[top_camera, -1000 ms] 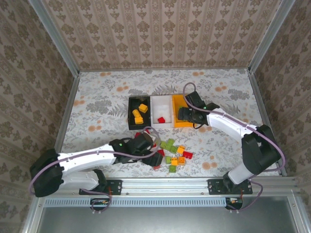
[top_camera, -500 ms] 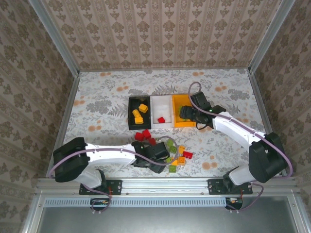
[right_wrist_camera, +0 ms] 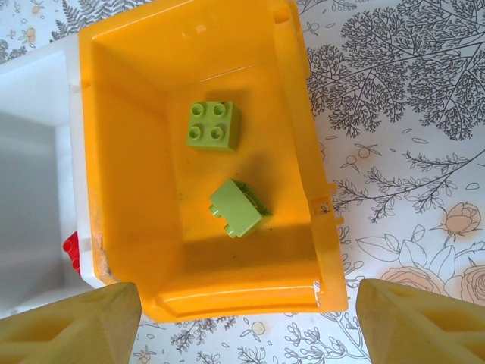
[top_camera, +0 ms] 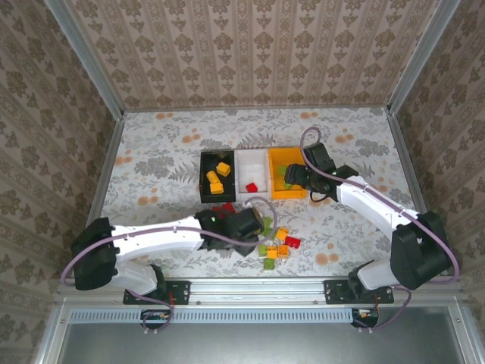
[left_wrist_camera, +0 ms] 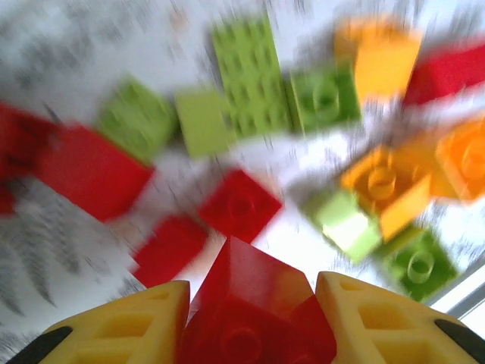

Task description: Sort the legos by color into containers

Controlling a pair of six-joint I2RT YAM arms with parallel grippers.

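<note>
Left hand (left_wrist_camera: 251,290) has closed in, now clamped on a red brick (left_wrist_camera: 250,315), lower centre, just off the pile (top_camera: 276,246). Lift straight up to clear neighbours, then go to the white bin (top_camera: 253,152). Right hand (top_camera: 295,175) spread apart above the orange bin (right_wrist_camera: 114,152), two green bricks (right_wrist_camera: 214,125) inside.

Side by side mid-worktop (top_camera: 151,159), the left-hand container (top_camera: 203,174) is holding three legos (top_camera: 223,168), the middle container (top_camera: 254,161) one, the right-hand container (right_wrist_camera: 129,189) two; loose legos (top_camera: 282,235) are lying scattered in front of them.
</note>
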